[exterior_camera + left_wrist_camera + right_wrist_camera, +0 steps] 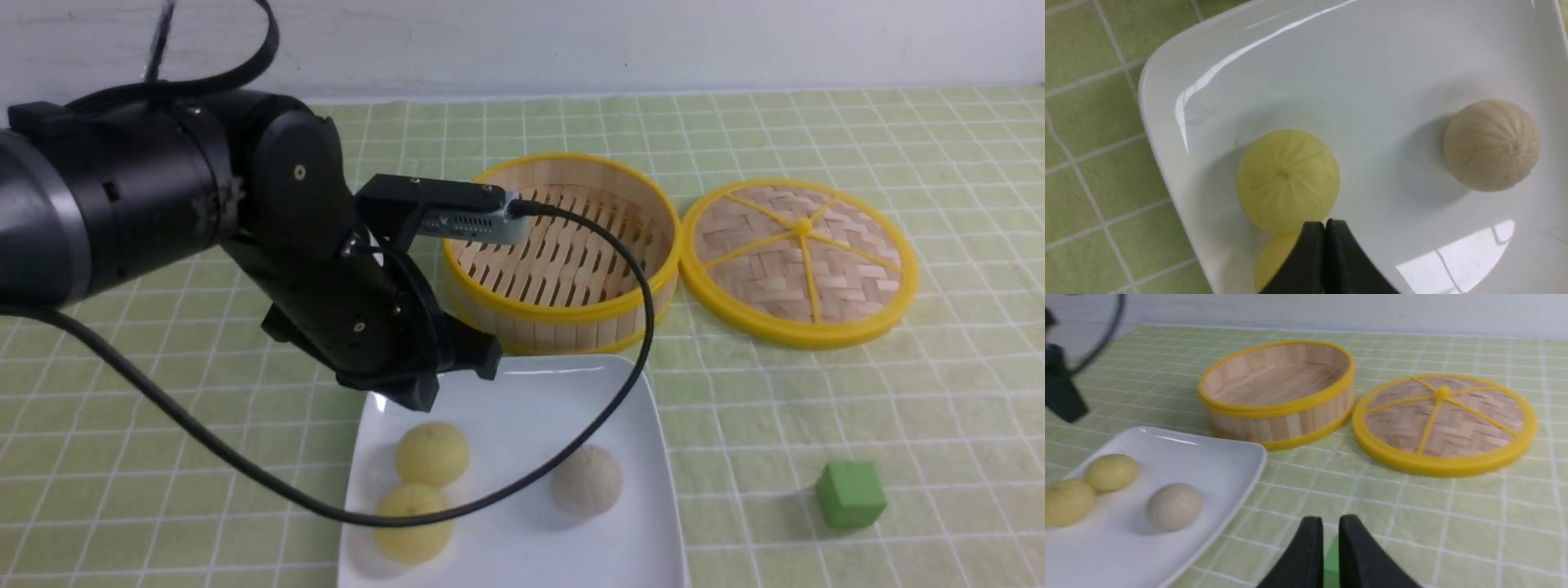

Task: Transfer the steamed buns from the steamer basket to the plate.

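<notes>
Left hand (418,398) over corner of plate (522,392).

The plate (531,400), a glossy white square with rounded corners, lies flat at the near edge of the tabletop (816,408) and carries three steamed buns (1287,179). Two are pale yellow: the rear yellow bun (432,454) and the front yellow bun (414,523) sit close together on the plate's left side; whether they touch is unclear. The off-white bun (587,480) rests apart on the right side. Each sits dome up, with faint pleats meeting at the top. The steamer basket (571,318) stands upright just behind the plate: round, shallow bamboo with yellow rims, its slatted floor bare where it shows.
</notes>
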`<state>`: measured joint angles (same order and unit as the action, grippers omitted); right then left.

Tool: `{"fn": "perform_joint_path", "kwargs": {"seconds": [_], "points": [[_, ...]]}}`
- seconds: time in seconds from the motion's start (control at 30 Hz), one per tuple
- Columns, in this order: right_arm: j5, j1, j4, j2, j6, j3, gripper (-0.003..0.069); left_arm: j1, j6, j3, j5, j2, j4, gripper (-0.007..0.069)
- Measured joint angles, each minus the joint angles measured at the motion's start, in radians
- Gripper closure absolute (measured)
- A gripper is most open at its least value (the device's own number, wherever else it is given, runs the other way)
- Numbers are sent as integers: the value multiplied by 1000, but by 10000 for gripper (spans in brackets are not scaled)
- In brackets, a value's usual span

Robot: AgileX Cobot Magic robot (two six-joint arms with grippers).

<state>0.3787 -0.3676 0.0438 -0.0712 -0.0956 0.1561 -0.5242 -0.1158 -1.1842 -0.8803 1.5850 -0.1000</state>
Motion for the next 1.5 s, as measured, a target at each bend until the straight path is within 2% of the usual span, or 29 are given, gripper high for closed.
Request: {"fn": "perform_joint_path", "kwargs": {"seconds": [0.1, 0.17, 0.37, 0.5, 0.63, 0.67, 0.7, 0.8, 0.87, 0.9, 0.93, 1.0, 1.07, 1.2, 1.5], "points": [[0, 74, -19, 30, 0, -53, 574, 0, -14, 0, 1, -11, 0, 612], [5, 159, -28, 74, 0, -114, 571, 0, -20, 1, 0, -38, 0, 612], [15, 276, -31, 83, 0, -175, 559, 0, -33, 3, -49, -153, 37, 612], [19, 294, -34, 83, 0, -175, 558, 0, -37, 18, -114, -261, 84, 612], [19, 296, -34, 83, 0, -175, 554, 0, -58, 111, -147, -449, 100, 612], [19, 296, -34, 83, 0, -175, 550, 0, -75, 206, -130, -568, 100, 612], [19, 296, -34, 83, 0, -175, 550, 0, -75, 206, -130, -568, 100, 612], [19, 296, -34, 83, 0, -175, 545, 0, -110, 413, 2, -785, 100, 612], [19, 296, -34, 83, 0, -175, 544, 0, -174, 558, 180, -939, 100, 612], [19, 296, -34, 83, 0, -175, 543, 0, -194, 581, 214, -963, 100, 612], [19, 296, -34, 83, 0, -175, 541, 0, -242, 655, 332, -1047, 94, 610], [19, 296, -34, 83, 0, -175, 540, 0, -272, 704, 410, -1103, 94, 608], [19, 296, -34, 83, 0, -175, 537, 0, -319, 808, 575, -1241, 94, 607], [19, 296, -34, 83, 0, -175, 532, 0, -329, 915, 663, -1376, 94, 606], [19, 296, -34, 83, 1, -175, 519, 0, -329, 1037, 672, -1445, 100, 595]]}}
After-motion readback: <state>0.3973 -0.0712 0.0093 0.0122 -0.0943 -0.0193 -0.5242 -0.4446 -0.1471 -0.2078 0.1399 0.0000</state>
